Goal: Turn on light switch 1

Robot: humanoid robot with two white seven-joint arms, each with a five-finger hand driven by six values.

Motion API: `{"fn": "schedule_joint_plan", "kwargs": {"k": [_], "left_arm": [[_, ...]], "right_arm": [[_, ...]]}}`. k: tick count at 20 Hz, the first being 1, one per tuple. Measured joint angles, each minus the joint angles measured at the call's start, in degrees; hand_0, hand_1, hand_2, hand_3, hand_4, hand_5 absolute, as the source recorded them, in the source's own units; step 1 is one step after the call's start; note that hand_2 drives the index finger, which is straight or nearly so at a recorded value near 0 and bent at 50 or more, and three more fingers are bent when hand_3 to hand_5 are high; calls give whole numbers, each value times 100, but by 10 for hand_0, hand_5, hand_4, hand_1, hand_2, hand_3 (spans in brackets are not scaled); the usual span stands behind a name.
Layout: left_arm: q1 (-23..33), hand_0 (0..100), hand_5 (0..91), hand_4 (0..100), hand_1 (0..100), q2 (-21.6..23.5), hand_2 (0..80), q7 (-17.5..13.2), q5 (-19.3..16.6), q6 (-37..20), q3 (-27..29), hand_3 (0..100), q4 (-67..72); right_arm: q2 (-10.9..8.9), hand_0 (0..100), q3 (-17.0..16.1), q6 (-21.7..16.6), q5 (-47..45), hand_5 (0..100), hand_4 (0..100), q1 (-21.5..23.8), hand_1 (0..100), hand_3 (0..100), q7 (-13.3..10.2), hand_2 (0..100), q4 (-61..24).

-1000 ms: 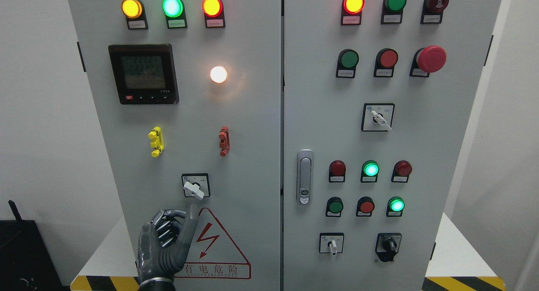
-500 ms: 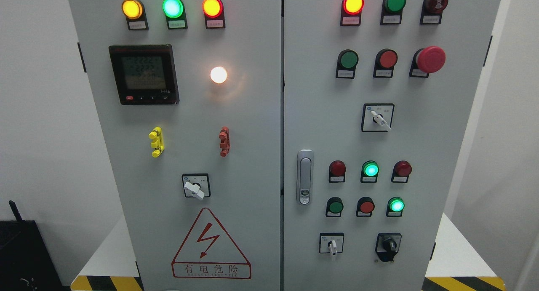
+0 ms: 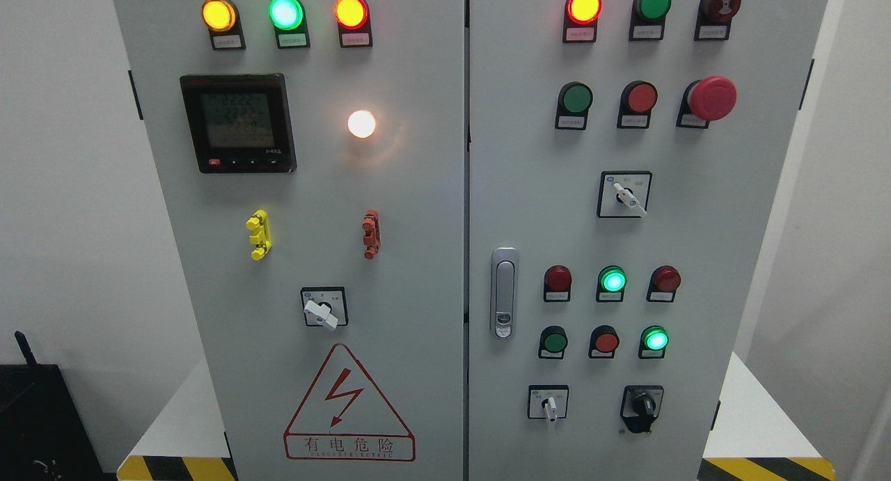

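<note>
A white rotary switch [image 3: 321, 313] sits in a black-framed plate on the left door of the grey cabinet [image 3: 390, 209], with its handle pointing down to the right. Above it a round white lamp [image 3: 361, 124] glows. Neither of my hands shows in the head view.
The left door also carries a black meter display [image 3: 238, 123], three lit lamps at the top [image 3: 285, 12], a yellow clip [image 3: 257, 234], a red clip [image 3: 370, 233] and a red warning triangle [image 3: 348, 404]. The right door has a latch handle [image 3: 503, 292], a red mushroom button [image 3: 711, 97] and more switches and lamps.
My left hand, which was raised just below the white rotary switch one second ago, has dropped out of view. The switch handle and the lamp look the same.
</note>
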Motion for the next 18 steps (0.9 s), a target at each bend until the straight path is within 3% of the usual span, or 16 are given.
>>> {"fn": "schedule_joint_plan", "kwargs": {"k": [6, 12, 18], "left_arm": [[-135, 91, 0, 0, 0, 62, 0, -16, 1, 2401, 79, 0, 1739], [-271, 98, 0, 0, 0, 96, 0, 155, -18, 3219, 109, 0, 2717], [-365, 102, 0, 0, 0, 117, 0, 241, -26, 3433, 73, 0, 3309]], "right_arm": [[0, 307, 0, 0, 0, 0, 0, 0, 0, 0, 0, 0, -2], [0, 308, 0, 0, 0, 0, 0, 0, 0, 0, 0, 0, -2], [0, 308, 0, 0, 0, 0, 0, 0, 0, 0, 0, 0, -2]]}}
